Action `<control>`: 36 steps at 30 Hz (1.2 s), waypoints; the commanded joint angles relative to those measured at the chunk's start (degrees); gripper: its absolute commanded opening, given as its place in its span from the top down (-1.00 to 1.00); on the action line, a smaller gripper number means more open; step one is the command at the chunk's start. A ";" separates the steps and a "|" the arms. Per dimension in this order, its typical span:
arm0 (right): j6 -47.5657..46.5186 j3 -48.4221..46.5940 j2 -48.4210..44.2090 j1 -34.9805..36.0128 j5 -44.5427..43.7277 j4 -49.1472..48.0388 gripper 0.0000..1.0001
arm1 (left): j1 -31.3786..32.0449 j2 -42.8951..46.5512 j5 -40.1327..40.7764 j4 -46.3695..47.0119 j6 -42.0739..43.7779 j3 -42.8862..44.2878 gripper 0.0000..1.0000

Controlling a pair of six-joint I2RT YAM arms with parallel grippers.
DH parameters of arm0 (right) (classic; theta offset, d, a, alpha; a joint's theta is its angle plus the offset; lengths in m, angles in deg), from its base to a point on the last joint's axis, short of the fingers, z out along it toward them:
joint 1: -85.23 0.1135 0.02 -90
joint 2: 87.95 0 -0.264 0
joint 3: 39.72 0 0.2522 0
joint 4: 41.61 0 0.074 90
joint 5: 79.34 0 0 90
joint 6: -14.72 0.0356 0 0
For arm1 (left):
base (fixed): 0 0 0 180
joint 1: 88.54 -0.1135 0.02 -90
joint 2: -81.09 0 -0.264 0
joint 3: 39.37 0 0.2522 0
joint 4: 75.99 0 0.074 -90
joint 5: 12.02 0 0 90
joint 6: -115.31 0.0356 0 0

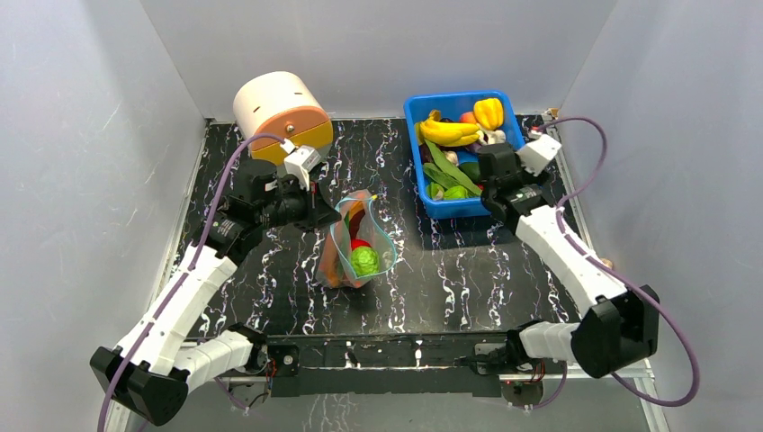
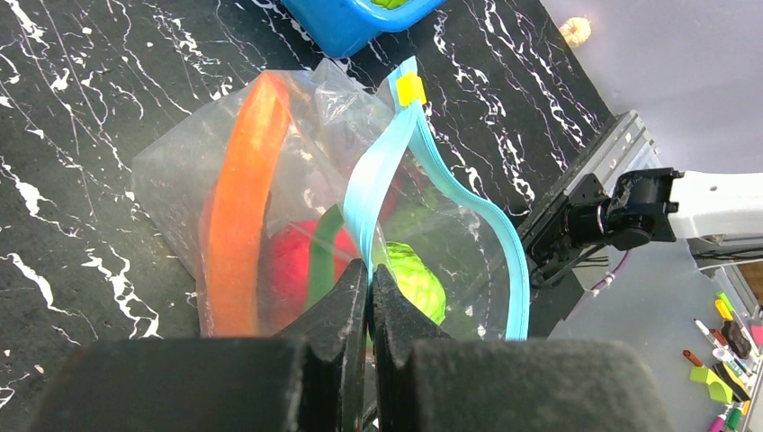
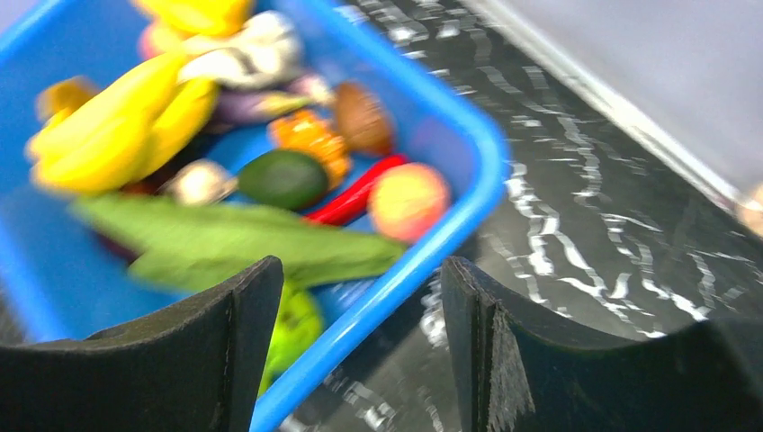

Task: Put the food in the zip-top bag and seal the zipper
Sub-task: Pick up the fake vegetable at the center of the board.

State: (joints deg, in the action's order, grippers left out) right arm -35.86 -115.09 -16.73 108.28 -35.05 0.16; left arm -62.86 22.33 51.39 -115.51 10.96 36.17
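Observation:
The zip-top bag [image 1: 358, 241] lies mid-table with its mouth gaping; in the left wrist view, the bag [image 2: 180, 171] holds an orange carrot-like piece [image 2: 241, 198], a red piece [image 2: 286, 261] and a green leafy ball [image 2: 416, 281]. The teal zipper [image 2: 382, 166] carries a yellow slider [image 2: 410, 88]. My left gripper [image 2: 370, 268] is shut on one side of the zipper strip, at the bag's left edge [image 1: 326, 216]. My right gripper [image 3: 360, 342] stands open and empty above the blue bin's rim [image 3: 468, 135], over its near right corner [image 1: 493, 178]. More food fills the bin: bananas [image 3: 117, 117], a green pod [image 3: 234, 243].
The blue bin [image 1: 414, 112] sits at the back right of the marbled black table [image 1: 270, 270]. A cream and orange cylinder [image 1: 281, 112] stands at the back left. Grey walls close in the table on three sides.

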 commanded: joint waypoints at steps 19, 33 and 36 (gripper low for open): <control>15.57 15.19 4.86 -29.77 -21.99 -5.03 -0.85 | 0.08 4.67 -3.20 -2.19 1.48 -0.47 1.00; 13.43 22.14 8.16 -39.09 -21.15 -14.57 -0.96 | 0.08 7.84 -2.63 -3.10 2.33 -2.36 1.00; 12.17 22.38 8.34 -41.70 -19.63 -15.90 -0.96 | 0.08 8.60 -3.39 -1.57 2.31 -4.05 1.00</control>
State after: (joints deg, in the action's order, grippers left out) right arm -20.93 -93.14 -7.33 69.46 -53.59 -9.24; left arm -62.86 28.93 49.07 -118.59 12.89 34.03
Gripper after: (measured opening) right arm 0.980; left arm 0.009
